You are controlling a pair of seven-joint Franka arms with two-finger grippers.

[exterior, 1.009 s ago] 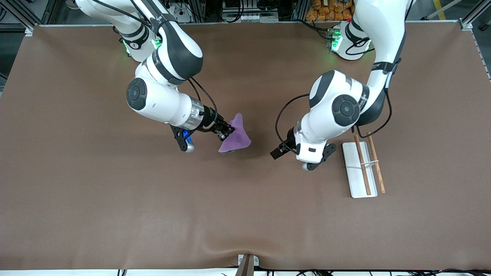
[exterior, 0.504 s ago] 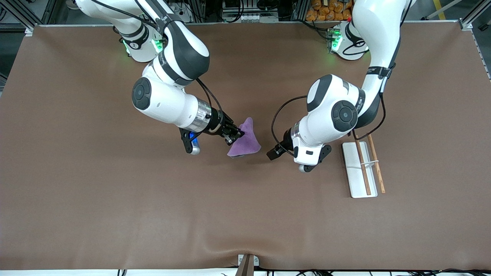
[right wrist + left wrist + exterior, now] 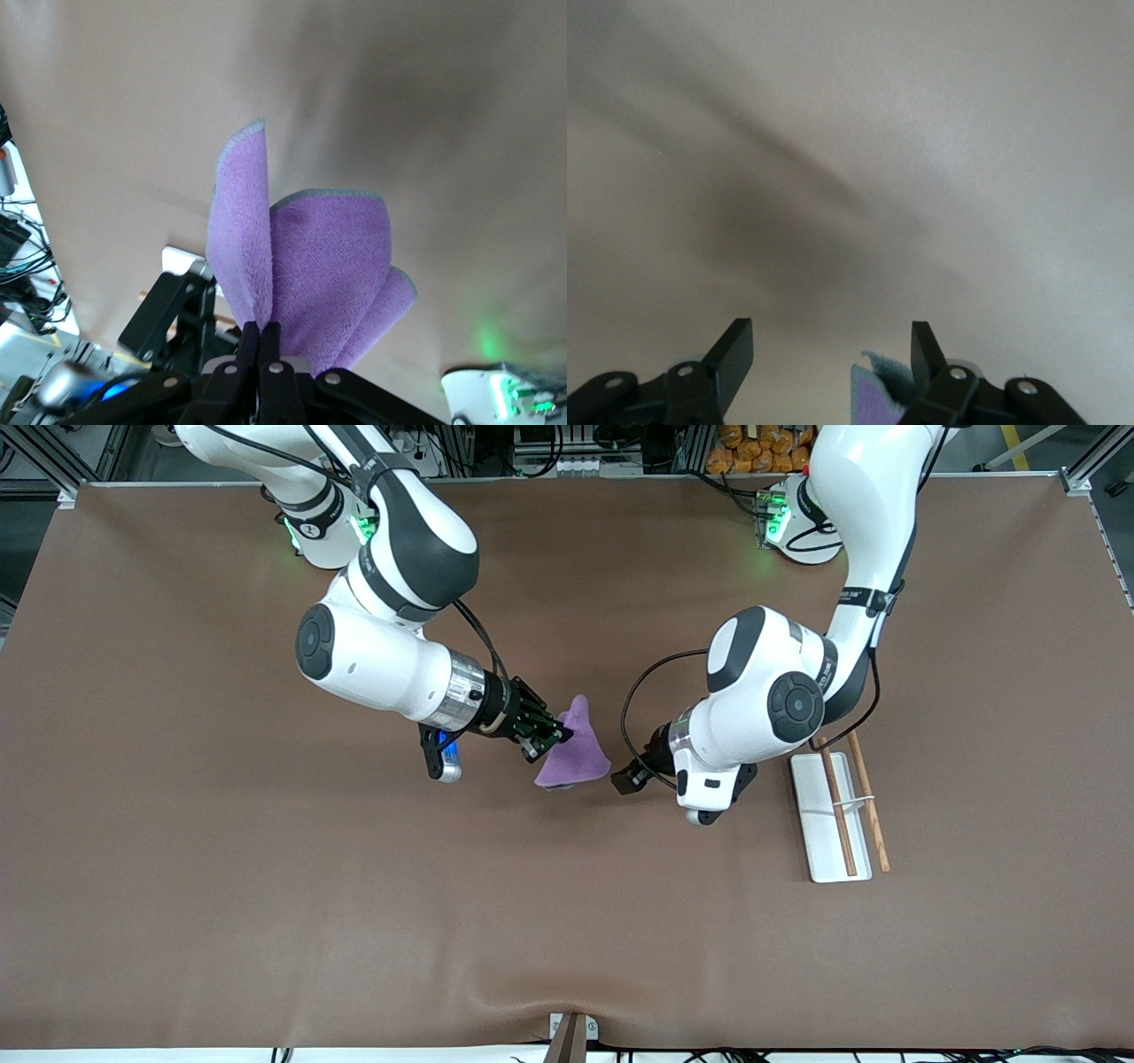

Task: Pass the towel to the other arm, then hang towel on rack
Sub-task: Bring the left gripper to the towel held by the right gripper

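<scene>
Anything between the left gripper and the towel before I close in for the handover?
Nothing. In the front view only a narrow strip of bare table separates the left gripper from the towel, which the right gripper holds pinched.

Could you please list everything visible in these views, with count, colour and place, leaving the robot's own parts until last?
towel: one, purple, held up over the middle of the table.
rack: one, white base with two brown rods, toward the left arm's end of the table.
table: one, brown cover, under everything.
right pincer: one, black, shut on the towel.
left pincer: one, black, open, beside the towel with the cloth's edge between its fingers.
</scene>
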